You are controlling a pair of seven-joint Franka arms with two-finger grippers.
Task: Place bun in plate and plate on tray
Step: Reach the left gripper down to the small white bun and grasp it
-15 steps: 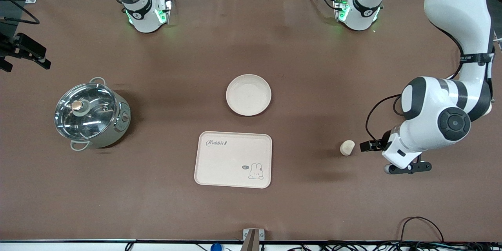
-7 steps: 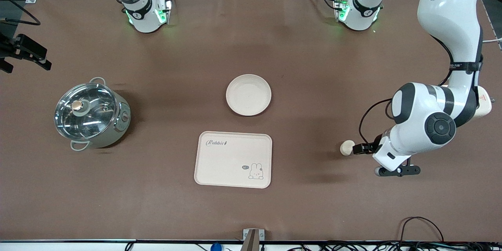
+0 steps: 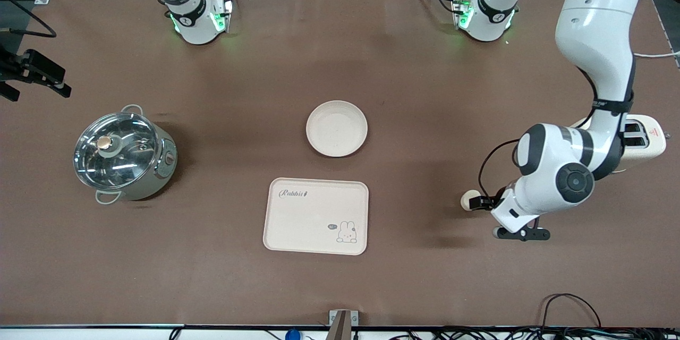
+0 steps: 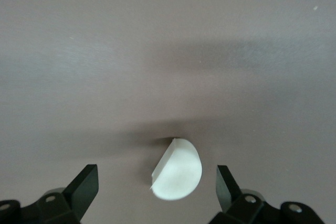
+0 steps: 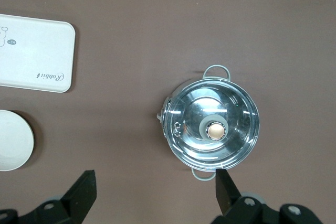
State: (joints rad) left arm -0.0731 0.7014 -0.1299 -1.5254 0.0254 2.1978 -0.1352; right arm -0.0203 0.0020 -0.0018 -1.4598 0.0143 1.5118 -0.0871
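So your left gripper (image 4: pixel 157 190) has its jaws wide apart coming down above the bun (image 4: pixel 177 169), which looks soft and light; pinch its rounded sides gently.

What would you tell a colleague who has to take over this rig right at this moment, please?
Left tool: open, coming down above the bun, not gripping.
Right tool: open, waiting high over the lidded pot.
Plate: mid-table, holding nothing. Tray: nearer the front camera than the plate, also bare.
Done: nothing placed.
Left: grip bun, set it in plate, move plate onto tray.
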